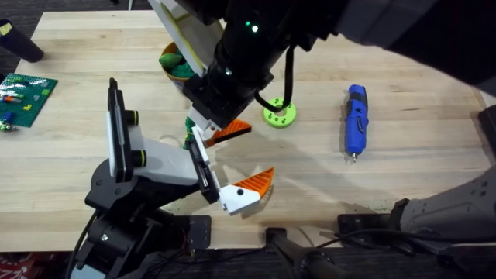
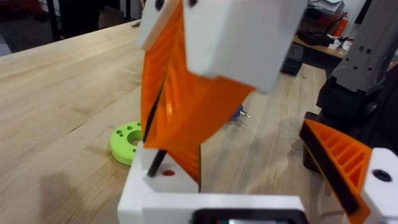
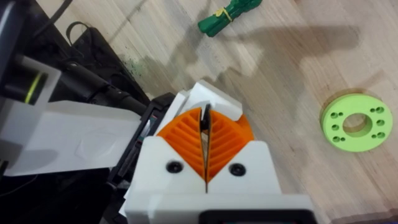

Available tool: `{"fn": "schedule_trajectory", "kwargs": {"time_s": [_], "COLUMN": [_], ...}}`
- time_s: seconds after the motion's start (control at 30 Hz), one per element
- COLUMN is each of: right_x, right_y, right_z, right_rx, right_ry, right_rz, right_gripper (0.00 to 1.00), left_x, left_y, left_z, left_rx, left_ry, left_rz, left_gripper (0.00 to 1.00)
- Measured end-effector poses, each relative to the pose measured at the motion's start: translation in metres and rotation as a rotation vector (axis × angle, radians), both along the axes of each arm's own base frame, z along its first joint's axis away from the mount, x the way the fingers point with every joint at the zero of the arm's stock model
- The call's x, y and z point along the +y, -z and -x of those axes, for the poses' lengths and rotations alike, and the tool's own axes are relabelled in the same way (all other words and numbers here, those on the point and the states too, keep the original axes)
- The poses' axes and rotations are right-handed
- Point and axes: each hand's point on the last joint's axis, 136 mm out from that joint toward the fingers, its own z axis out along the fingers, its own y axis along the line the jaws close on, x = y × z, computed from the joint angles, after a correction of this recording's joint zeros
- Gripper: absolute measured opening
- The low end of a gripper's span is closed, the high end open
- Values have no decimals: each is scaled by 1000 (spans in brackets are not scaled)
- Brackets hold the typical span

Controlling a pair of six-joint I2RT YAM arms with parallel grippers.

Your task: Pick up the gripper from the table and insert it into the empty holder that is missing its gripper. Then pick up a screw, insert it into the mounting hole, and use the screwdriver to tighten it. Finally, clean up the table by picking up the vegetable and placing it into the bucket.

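My right gripper [image 1: 215,128] reaches down from above, shut on the orange wedge gripper [image 1: 232,131] [image 2: 177,118] [image 3: 204,124]. It holds the wedge at the end of the holder [image 1: 199,159], the black bar on my left arm at lower left. The wedge stands over the holder's white foot [image 2: 163,185]. The twin bar's white-and-orange tip [image 1: 246,190] [image 2: 339,162] stands apart from it. These two jaws are my left gripper [image 1: 225,167], open. The green vegetable [image 1: 188,125] [image 3: 227,15] lies beside my left gripper. The blue screwdriver [image 1: 356,120] lies to the right. The bucket [image 1: 172,63] is half hidden by the arm. A screw is out of view.
A lime-green disc with holes [image 1: 279,115] [image 2: 127,142] [image 3: 357,123] lies just right of my right gripper. A green brick plate [image 1: 27,97] sits at the left edge. Cables [image 1: 310,248] run along the table's front edge. Bare wood lies between disc and screwdriver.
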Motion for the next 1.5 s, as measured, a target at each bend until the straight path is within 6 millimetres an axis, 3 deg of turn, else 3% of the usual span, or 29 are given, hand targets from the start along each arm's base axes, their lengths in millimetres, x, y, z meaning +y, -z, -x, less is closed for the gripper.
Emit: {"fn": "schedule_trajectory", "kwargs": {"time_s": [1.5], "right_x": [-10], "right_y": [-10], "right_z": [5], "right_rx": [-11], "right_ry": [-12], "right_rz": [2], "right_gripper": [7], "left_x": [0], "left_y": [0], "left_z": [0], "left_rx": [3], "left_ry": [0], "left_rz": [2], "left_gripper": [983]}}
